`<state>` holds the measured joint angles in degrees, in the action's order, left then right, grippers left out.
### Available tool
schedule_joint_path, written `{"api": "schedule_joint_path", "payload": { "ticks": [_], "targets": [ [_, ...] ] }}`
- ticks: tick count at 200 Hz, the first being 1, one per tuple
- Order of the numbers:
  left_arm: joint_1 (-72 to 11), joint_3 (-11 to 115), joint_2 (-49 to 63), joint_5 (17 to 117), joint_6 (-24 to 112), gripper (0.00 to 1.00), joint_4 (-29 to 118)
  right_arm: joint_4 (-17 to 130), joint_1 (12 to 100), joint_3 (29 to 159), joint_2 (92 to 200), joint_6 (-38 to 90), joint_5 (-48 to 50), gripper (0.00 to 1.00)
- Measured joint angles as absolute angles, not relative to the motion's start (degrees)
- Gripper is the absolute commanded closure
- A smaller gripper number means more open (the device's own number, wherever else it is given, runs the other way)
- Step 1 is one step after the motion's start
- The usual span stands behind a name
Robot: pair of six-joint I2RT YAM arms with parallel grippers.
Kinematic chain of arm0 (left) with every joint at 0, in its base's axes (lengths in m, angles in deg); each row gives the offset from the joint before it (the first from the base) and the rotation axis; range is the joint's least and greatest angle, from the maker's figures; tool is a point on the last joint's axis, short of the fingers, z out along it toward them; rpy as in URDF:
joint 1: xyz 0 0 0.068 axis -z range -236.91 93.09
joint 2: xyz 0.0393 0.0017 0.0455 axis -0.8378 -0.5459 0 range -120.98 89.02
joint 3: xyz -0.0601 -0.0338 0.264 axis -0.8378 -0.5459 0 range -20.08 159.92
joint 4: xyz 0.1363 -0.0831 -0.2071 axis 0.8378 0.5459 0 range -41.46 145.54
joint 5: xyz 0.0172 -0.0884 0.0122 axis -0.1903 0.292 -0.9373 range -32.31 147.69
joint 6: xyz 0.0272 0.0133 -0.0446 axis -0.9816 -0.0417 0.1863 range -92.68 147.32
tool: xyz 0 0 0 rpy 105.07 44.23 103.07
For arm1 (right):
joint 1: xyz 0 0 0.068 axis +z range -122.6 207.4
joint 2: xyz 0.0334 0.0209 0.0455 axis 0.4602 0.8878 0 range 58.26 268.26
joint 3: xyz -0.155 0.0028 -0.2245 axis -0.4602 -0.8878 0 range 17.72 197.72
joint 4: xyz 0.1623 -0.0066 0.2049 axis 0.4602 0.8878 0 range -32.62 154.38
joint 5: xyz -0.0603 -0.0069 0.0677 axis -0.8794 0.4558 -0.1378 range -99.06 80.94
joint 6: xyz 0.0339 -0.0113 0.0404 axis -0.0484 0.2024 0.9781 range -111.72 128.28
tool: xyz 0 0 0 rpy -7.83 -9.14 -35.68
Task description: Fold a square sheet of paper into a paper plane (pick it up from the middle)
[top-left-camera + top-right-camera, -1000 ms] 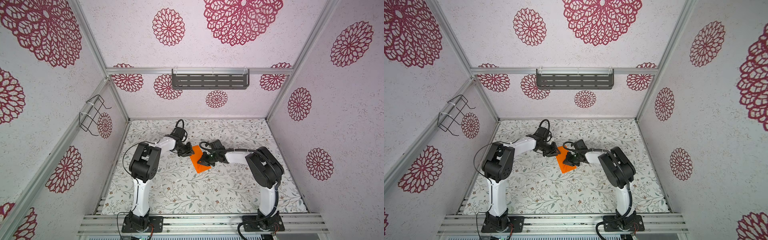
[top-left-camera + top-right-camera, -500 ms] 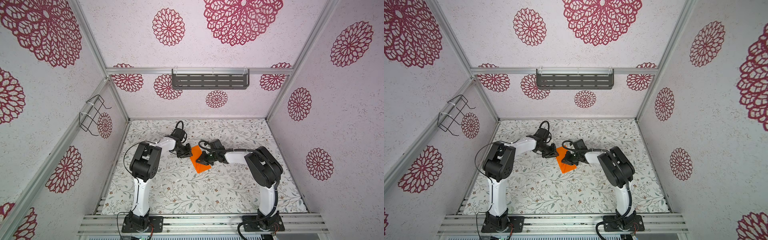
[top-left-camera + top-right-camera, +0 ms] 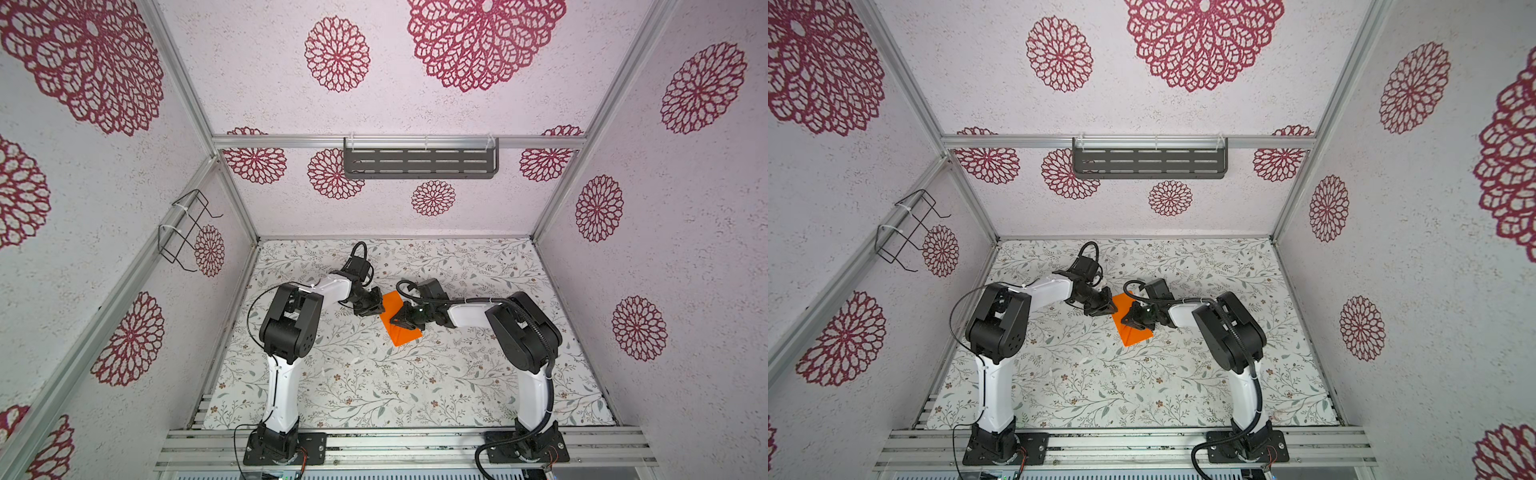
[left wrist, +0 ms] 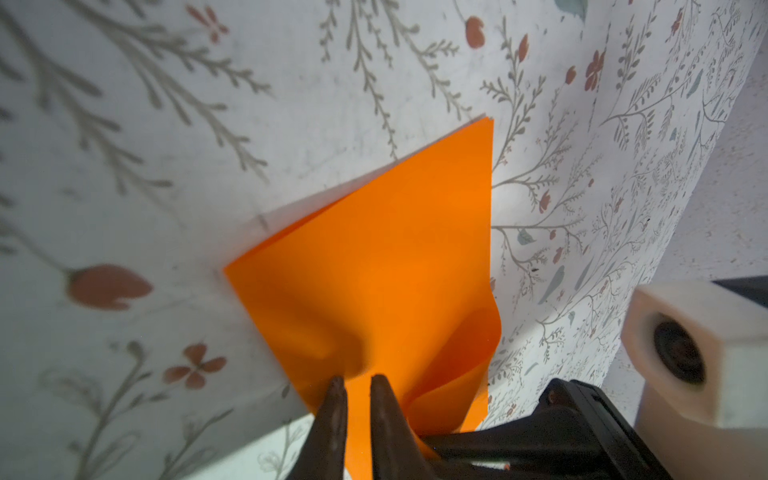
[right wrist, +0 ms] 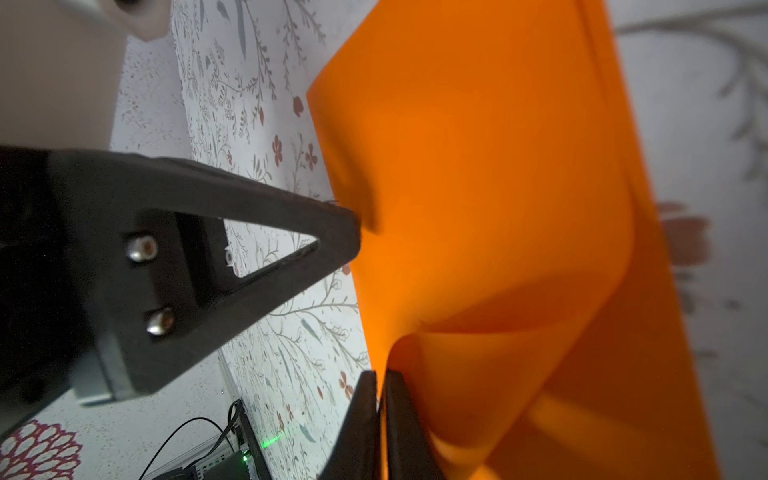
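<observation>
The bright orange square sheet of paper [image 3: 400, 332] [image 3: 1133, 332] lies mid-table, folded over on itself, its upper layer curling up. My left gripper [image 3: 377, 306] [image 3: 1109, 306] is at its left edge, the right gripper [image 3: 400, 321] [image 3: 1128, 321] over its middle. In the left wrist view the narrow jaws of my left gripper [image 4: 357, 380] are slightly parted at the sheet [image 4: 395, 257]. In the right wrist view my right gripper [image 5: 380, 376] is shut on a lifted edge of the sheet [image 5: 478, 166]; a left finger [image 5: 324, 237] dents the edge. No paper plane is in view.
The floral table cover [image 3: 374, 374] is walled on three sides. A grey slotted shelf [image 3: 419, 163] hangs on the back wall and a wire basket [image 3: 187, 228] on the left wall. The right arm's white wrist camera [image 4: 685, 353] is close beside my left gripper.
My left gripper's jaws have narrowed onto the sheet's left edge. The right gripper has shifted slightly left, still shut on the paper.
</observation>
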<state>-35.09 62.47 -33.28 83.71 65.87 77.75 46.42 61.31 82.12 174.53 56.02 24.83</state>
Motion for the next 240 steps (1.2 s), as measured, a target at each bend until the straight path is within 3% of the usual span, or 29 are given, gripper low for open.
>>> {"api": "schedule_joint_path", "payload": {
  "ticks": [240],
  "targets": [
    [-35.1, 61.8, -33.3, 84.0, 65.9, 0.85, 76.9, 43.5, 61.4, 81.9, 176.1, 57.5, 24.3, 0.87]
  ]
}}
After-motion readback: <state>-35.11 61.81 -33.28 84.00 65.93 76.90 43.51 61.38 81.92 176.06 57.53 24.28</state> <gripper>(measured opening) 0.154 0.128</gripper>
